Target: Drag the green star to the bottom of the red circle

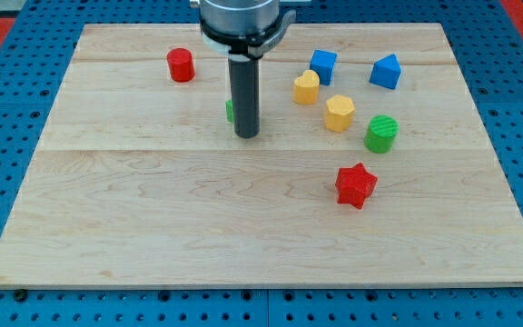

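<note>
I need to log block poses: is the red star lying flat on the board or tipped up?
Flat. The red star shows its whole star-shaped top face, level on the wooden board, clear of other blocks.

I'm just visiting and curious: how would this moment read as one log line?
push underway | my tip against green star, mostly hidden behind rod | red circle up-left | star not yet below circle

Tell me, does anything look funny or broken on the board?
Nothing looks broken or spilled. The only odd bit: the green star is almost hidden behind the rod, just a sliver showing left of it, above my tip.
</note>
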